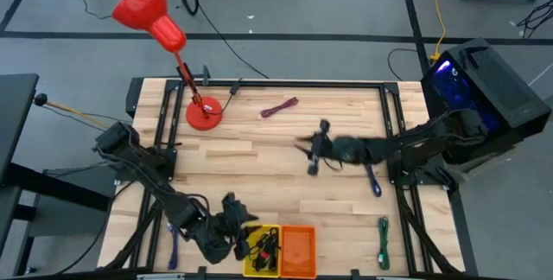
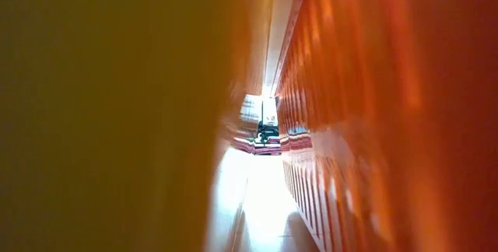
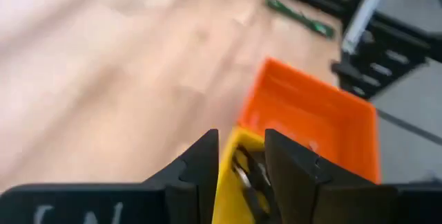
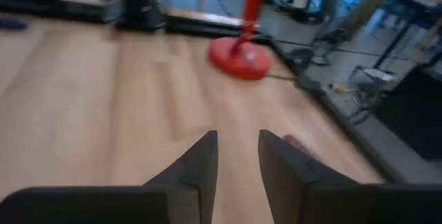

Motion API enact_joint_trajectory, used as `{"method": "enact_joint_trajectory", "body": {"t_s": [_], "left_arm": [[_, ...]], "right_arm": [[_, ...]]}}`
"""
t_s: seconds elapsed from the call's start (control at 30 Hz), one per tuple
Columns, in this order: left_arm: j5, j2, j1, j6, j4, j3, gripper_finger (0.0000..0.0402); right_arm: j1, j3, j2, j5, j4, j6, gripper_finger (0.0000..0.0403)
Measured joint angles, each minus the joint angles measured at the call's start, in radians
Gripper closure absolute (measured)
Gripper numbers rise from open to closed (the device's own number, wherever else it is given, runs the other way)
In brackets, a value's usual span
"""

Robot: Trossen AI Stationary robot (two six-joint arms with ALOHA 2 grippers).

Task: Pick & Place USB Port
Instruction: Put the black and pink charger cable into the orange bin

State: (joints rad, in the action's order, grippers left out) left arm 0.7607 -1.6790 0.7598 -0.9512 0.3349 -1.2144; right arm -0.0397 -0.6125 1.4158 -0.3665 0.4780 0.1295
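Note:
A yellow bin [image 1: 251,267] at the table's near edge holds a tangle of black USB leads [image 1: 263,245], which also show in the left wrist view [image 3: 243,175]. An orange bin [image 1: 298,251] stands against its right side. My left gripper [image 1: 241,232] hovers at the yellow bin's left rim, open, with nothing between its fingers [image 3: 242,144]. My right gripper [image 1: 302,149] hangs over the middle of the table, pointing toward the red lamp's base [image 4: 239,58]. Its fingers [image 4: 238,148] stand a little apart with only bare wood between them.
A maroon cable [image 1: 279,107] lies at the far middle, and a blue one [image 1: 373,181] lies under the right arm. A green one [image 1: 383,241] is near right and another blue one [image 1: 173,245] near left. The red lamp [image 1: 160,21] stands far left. The bins block the low view [image 2: 117,112].

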Motion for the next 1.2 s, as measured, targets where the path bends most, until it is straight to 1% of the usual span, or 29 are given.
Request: {"method": "enact_joint_trajectory", "body": {"t_s": [0.1, 0.13, 0.2, 0.3, 0.47, 0.6, 0.7, 0.8, 0.93, 1.0, 1.1, 1.2], "left_arm": [[0.071, 0.010, -0.006, 0.073, 0.020, 0.000, 0.0280], [0.083, 0.011, -0.007, 0.101, 0.018, 0.000, 0.0280], [0.098, 0.011, -0.014, 0.149, 0.019, 0.000, 0.0280], [0.102, 0.011, -0.025, 0.175, 0.023, 0.000, 0.0280], [0.102, 0.011, -0.042, 0.219, 0.031, 0.000, 0.0280], [0.103, 0.011, -0.052, 0.262, 0.031, 0.000, 0.0280], [0.102, 0.011, -0.057, 0.264, 0.031, 0.000, 0.0280], [0.103, 0.011, -0.057, 0.265, 0.031, 0.000, 0.0280], [0.103, 0.011, -0.057, 0.264, 0.031, 0.000, 0.0280], [0.102, 0.011, -0.057, 0.264, 0.030, 0.000, 0.0280], [0.102, 0.011, -0.057, 0.264, 0.030, 0.000, 0.0280], [0.102, 0.011, -0.057, 0.264, 0.031, 0.000, 0.0280]], "right_arm": [[0.138, -0.118, 0.017, 0.201, -0.193, -0.015, 0.0295], [0.179, -0.162, 0.031, 0.235, -0.239, -0.002, 0.0295], [0.238, -0.237, 0.060, 0.247, -0.315, 0.044, 0.0295], [0.304, -0.352, 0.120, 0.258, -0.405, 0.113, 0.0295], [0.382, -0.560, 0.276, 0.373, -0.617, 0.141, 0.0295], [0.401, -0.700, 0.434, 0.377, -0.782, 0.194, 0.0282], [0.404, -0.770, 0.535, 0.376, -0.815, 0.227, 0.0256], [0.397, -0.822, 0.605, 0.375, -0.814, 0.233, 0.0223], [0.382, -0.874, 0.664, 0.371, -0.814, 0.254, 0.0180], [0.377, -0.887, 0.677, 0.339, -0.814, 0.258, 0.0162], [0.376, -0.892, 0.683, 0.295, -0.810, 0.276, 0.0143], [0.373, -0.892, 0.683, 0.254, -0.817, 0.258, 0.0134]]}}
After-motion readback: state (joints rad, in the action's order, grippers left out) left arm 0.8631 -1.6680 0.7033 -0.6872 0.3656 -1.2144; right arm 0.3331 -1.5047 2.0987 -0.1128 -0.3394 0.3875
